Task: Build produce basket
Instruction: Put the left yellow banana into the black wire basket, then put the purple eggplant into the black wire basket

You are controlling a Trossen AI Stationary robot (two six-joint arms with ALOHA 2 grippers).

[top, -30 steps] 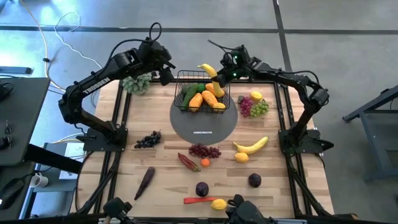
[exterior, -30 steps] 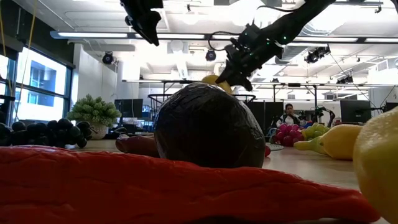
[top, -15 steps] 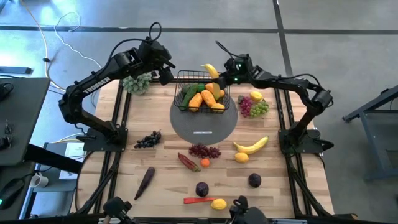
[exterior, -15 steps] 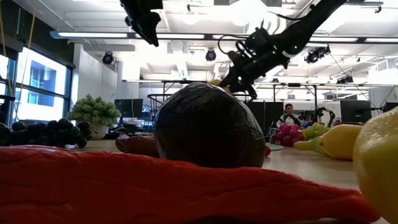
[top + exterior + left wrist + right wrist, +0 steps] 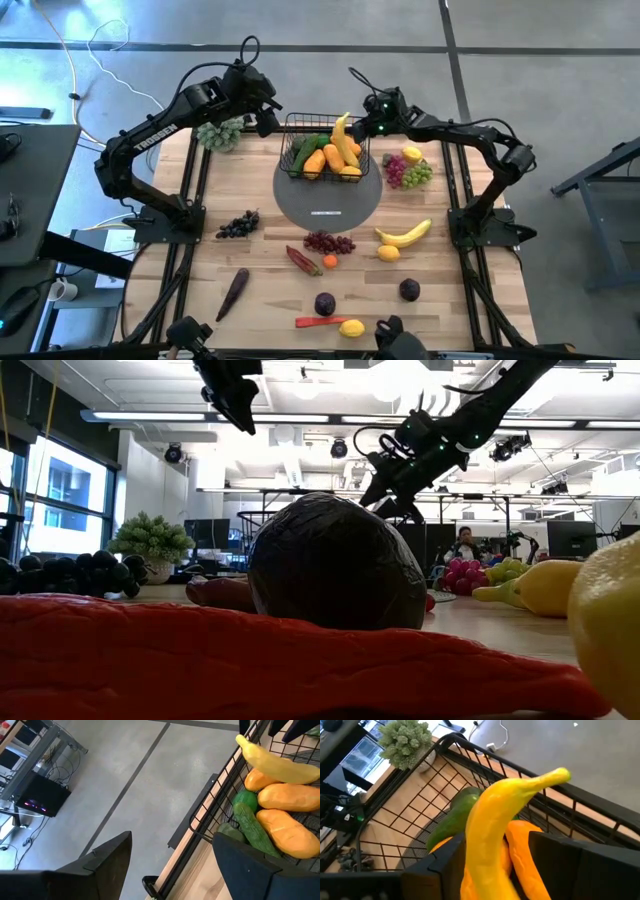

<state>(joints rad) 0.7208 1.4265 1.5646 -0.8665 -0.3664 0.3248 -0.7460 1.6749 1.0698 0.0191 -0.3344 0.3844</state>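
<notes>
The black wire basket [image 5: 300, 120] stands on a grey round disc [image 5: 330, 205] at the far middle of the table. It holds orange, yellow and green produce. A yellow banana [image 5: 346, 140] lies on top of that produce with its stalk end [image 5: 555, 776] up over the far rim. My right gripper [image 5: 365, 128] hangs over the basket's far right corner, open, with one finger on each side of the banana [image 5: 495, 820]. My left gripper [image 5: 268, 118] waits open, high above the basket's far left corner [image 5: 220, 805]. My right gripper comes at the banana slanting down from the far right, its fingers along the banana's length. One finger [image 5: 445, 865] lies close against the banana's side, but whether it touches I cannot tell. The other finger [image 5: 560, 865] stands clear of it.
A pale-green leafy bunch [image 5: 220, 132] sits left of the basket, and a lemon [image 5: 411, 154] and mixed grapes [image 5: 408, 173] sit to its right. Nearer lie dark grapes [image 5: 237, 225], red grapes [image 5: 328, 242], a second banana [image 5: 403, 235], plums, a chilli and more.
My right gripper has sunk toward the basket and rolled at the wrist. The banana, held above the basket's far rim a second ago, has come down with it. It now rests at a slant on the produce inside.
</notes>
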